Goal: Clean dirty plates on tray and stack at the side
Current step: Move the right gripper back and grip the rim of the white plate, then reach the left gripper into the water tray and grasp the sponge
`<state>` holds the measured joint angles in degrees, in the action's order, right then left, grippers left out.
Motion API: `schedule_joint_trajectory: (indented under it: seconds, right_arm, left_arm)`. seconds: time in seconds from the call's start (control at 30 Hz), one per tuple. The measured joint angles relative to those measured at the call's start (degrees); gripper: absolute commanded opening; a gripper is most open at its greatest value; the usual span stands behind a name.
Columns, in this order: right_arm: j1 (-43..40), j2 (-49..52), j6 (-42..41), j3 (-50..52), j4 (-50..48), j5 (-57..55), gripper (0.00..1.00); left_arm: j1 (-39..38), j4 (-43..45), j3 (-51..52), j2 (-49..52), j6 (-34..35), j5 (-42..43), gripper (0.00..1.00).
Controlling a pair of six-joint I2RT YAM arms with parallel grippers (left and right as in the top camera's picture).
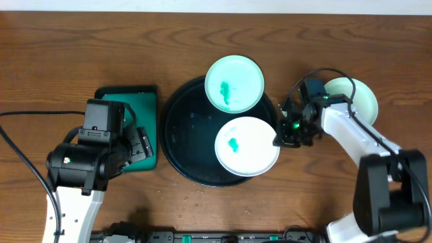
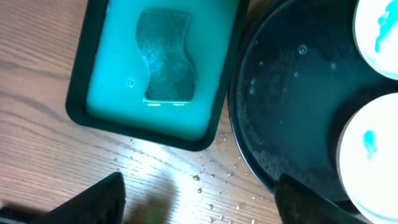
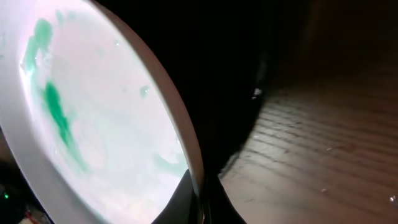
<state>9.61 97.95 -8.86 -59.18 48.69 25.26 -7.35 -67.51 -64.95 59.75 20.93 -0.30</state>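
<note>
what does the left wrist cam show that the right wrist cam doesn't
Only the left wrist view: the green tray of liquid with a sponge in it, drops on the table, a second plate at the top right, and the open left gripper holding nothing. Only the right wrist view: the right gripper shut on the rim of the near plate. Both: the near plate with its green smear, the black tray and the wooden table.
</note>
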Motion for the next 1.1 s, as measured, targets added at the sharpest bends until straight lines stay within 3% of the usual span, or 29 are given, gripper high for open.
schedule_joint_trajectory:
  seconds: [0.37, 0.5, 0.7, 0.8, 1.1]
  right_arm:
    - [10.71, -1.9, -6.91, 0.0, -7.67, -5.25, 0.01]
    - [13.64, 0.2, -8.83, 0.0, -9.05, -6.64, 0.01]
    - [14.14, 1.55, -10.23, 0.02, -9.31, -7.8, 0.01]
    - [14.14, 1.55, -10.4, 0.02, -9.33, -8.02, 0.01]
    - [14.14, 1.55, -10.49, 0.02, -9.33, -8.2, 0.01]
  left_arm:
    - [0.0, 5.42, 0.0, 4.85, -0.15, -0.02, 0.61]
    - [0.11, 7.37, 0.0, 8.5, -0.28, -0.7, 0.66]
    - [3.96, 8.41, 0.0, 15.5, -0.17, -3.21, 0.67]
    - [6.8, 9.33, 0.0, 19.41, -0.11, -3.69, 0.6]
    - [11.65, 14.58, 0.0, 31.45, -2.67, -0.9, 0.6]
